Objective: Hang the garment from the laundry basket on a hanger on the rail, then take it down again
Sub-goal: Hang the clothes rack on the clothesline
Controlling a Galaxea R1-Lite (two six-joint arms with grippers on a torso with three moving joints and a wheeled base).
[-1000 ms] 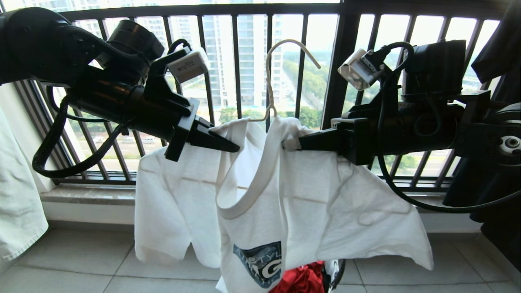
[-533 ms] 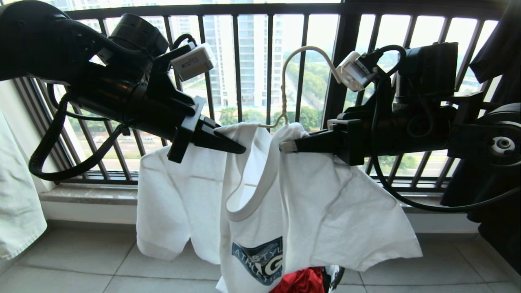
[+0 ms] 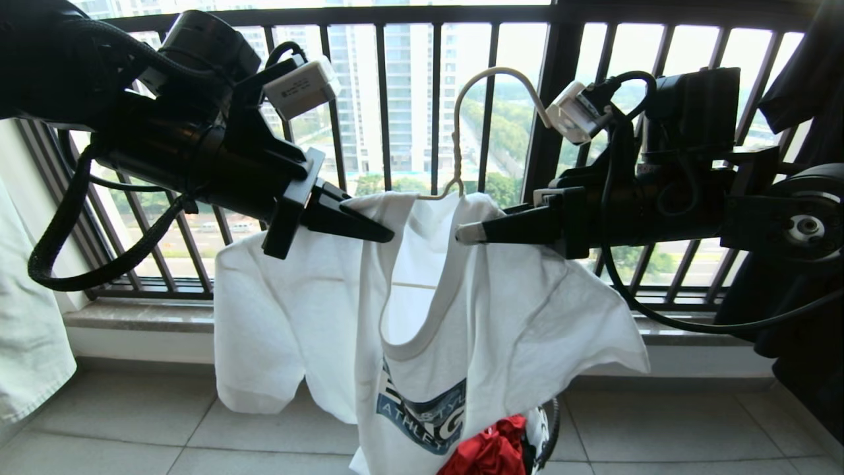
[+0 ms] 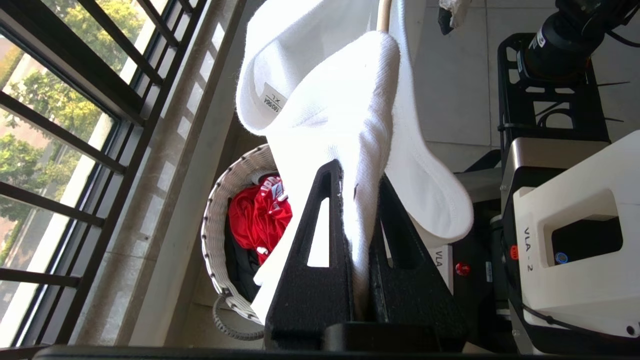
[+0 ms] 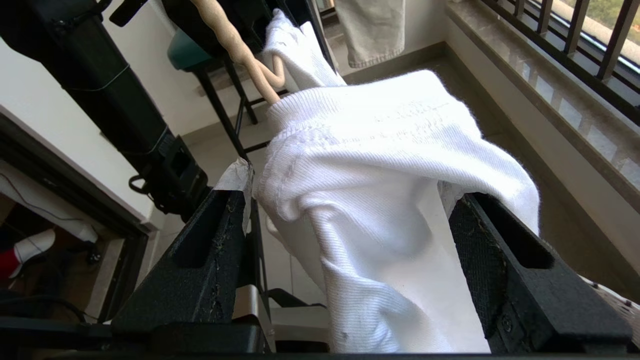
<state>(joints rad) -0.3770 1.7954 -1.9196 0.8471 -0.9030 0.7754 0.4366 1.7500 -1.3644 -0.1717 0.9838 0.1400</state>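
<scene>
Right gripper (image 3: 461, 232) has let go of the garment (image 3: 501, 310); left gripper (image 3: 386, 235) still clamps it

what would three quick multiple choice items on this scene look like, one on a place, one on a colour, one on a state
1. Where is the laundry basket?
A. on the windowsill
B. on the floor below the held T-shirt
C. hung on the window railing

2. What colour is the garment lying in the basket?
A. red
B. yellow
C. purple

3. How does the right end effector stand?
A. clamped shut on the hanger's hook
B. open, with T-shirt fabric between its fingers
C. shut on the basket handle

Answers:
1. B, the left wrist view shows the basket on the tiles under the white T-shirt.
2. A, a red garment fills the basket.
3. B, its fingers stand wide apart around the fabric, while the left end effector is shut on the T-shirt near the cream-white wire hanger.
</scene>
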